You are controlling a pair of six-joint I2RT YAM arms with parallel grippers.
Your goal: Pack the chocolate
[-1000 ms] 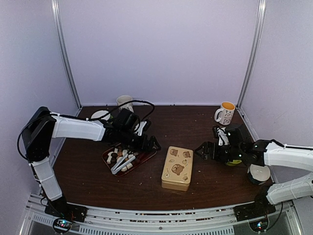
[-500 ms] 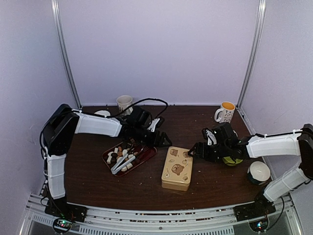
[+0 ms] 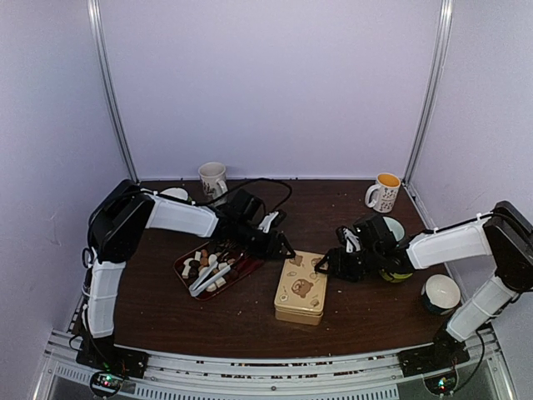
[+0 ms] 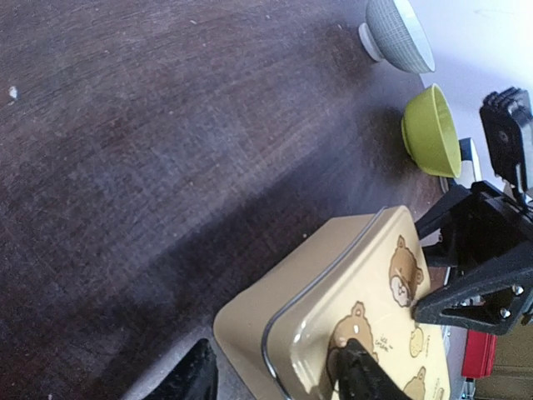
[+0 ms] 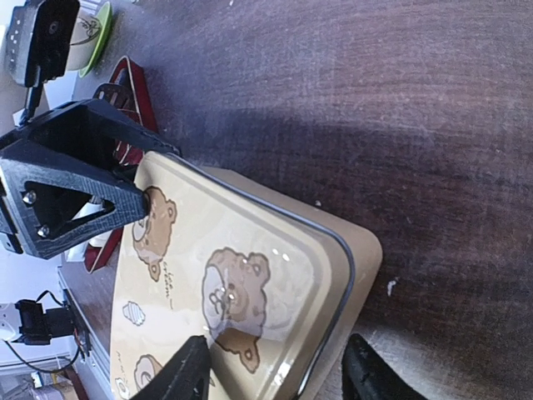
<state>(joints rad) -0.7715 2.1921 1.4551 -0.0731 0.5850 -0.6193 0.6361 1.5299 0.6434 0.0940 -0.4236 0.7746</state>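
The chocolate [image 3: 202, 261], small white and brown pieces, lies on a dark red tray [image 3: 252, 265] left of centre, with white tongs [image 3: 210, 279] across it. A cream tin with bear prints [image 3: 301, 286] stands shut beside the tray. My left gripper [image 3: 281, 247] is open at the tin's far left corner; in the left wrist view [image 4: 275, 377] its jaws straddle the tin's [image 4: 358, 308] edge. My right gripper [image 3: 326, 262] is open at the tin's far right corner; in the right wrist view [image 5: 275, 379] its jaws straddle the tin [image 5: 233, 283].
A white cup [image 3: 213, 177] and a saucer [image 3: 171, 195] stand at the back left, an orange-filled mug [image 3: 384, 192] at the back right. A green bowl [image 3: 397, 272] lies under my right arm and a grey bowl [image 3: 441, 293] sits at the right.
Both grippers have moved inward to the tin's far corners, the left from over the tray, the right from beside the green bowl. The tin and tray have not moved.
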